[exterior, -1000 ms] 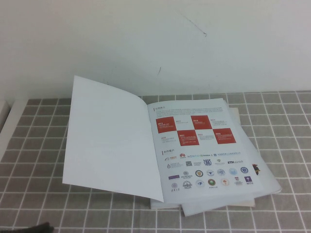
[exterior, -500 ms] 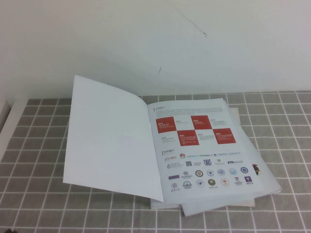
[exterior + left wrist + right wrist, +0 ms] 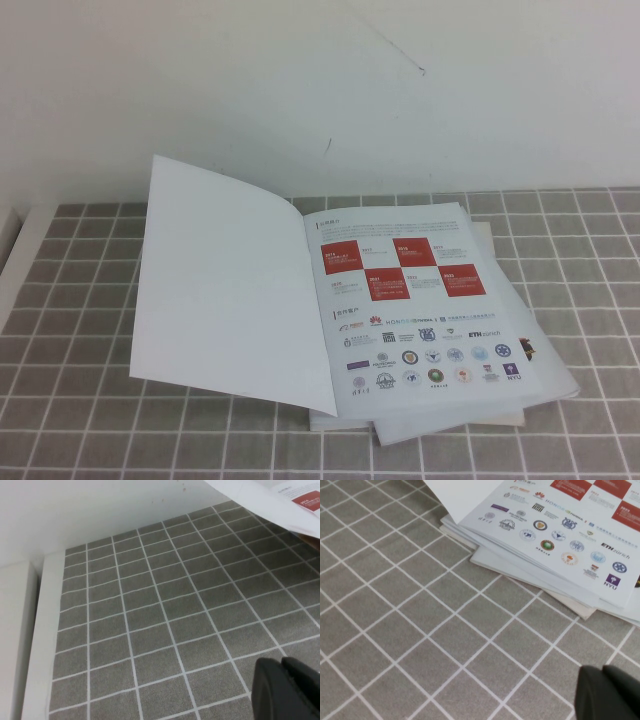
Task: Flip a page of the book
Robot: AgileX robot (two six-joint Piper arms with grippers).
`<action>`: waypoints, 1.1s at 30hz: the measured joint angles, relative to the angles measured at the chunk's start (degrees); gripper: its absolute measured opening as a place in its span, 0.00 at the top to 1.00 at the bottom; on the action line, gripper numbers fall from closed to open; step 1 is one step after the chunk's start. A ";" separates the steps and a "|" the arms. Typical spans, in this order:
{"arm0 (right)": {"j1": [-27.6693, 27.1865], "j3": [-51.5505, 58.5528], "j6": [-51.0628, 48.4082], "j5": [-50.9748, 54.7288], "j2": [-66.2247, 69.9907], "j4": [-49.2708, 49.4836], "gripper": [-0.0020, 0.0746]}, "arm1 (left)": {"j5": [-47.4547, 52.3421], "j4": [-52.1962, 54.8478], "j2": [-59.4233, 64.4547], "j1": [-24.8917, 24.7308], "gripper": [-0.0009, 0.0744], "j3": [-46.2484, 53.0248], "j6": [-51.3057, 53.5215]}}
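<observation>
- Neither gripper touched the book: the left gripper [image 3: 287, 690] hung over bare cloth near the table's left edge, and the right gripper [image 3: 610, 692] hung over bare cloth toward the near edge; both sat outside the high view, and their fingers were together.
- At the middle of the table lay the book [image 3: 330, 310], open, on a white booklet and a cream-coloured book that stuck out toward the near edge.
- Its page [image 3: 225, 290] lay turned over to the left, white back up, with its free edge lifted a little off the grey checked tablecloth [image 3: 80, 330].
- Beside it the inner page [image 3: 420, 300], with red boxes and rows of logos, lay flat and fully exposed.
- By my judgement the turn looked done; the sensible course was to keep both arms well clear so nothing brushed the raised sheet and flipped it shut.
- Should it need settling, a light press near the spine would suit best.
</observation>
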 joint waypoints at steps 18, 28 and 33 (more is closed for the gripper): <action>0.00 0.00 0.00 0.00 -0.11 0.00 0.98 | 0.21 0.17 0.00 0.00 0.99 -0.02 -0.50; -8.67 0.00 -3.01 -0.59 -15.51 -2.77 0.98 | 0.23 0.26 -0.12 0.00 0.99 -0.02 -0.50; -19.38 2.35 5.07 -8.28 -19.35 -8.51 0.98 | 0.33 0.26 -0.12 0.00 0.99 -0.02 -0.50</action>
